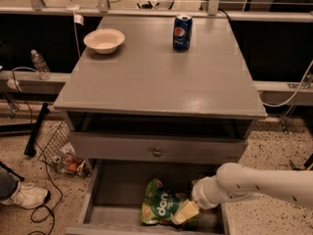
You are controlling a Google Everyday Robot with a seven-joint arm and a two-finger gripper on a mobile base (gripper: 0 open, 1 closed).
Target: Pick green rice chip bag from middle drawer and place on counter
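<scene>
The green rice chip bag (162,205) lies flat on the floor of the pulled-out middle drawer (119,190), right of its centre, with its dark-green "dang" logo facing up. My gripper (185,212) reaches in from the right on a white arm (254,184) and sits low in the drawer, right at the bag's right edge and overlapping it. The counter (161,77) is the wide grey top above.
A white bowl (103,40) stands at the counter's back left and a blue Pepsi can (182,31) at the back middle. A closed drawer front with a round knob (156,152) sits above the open drawer. A shoe (24,195), cables and litter lie on the floor at the left.
</scene>
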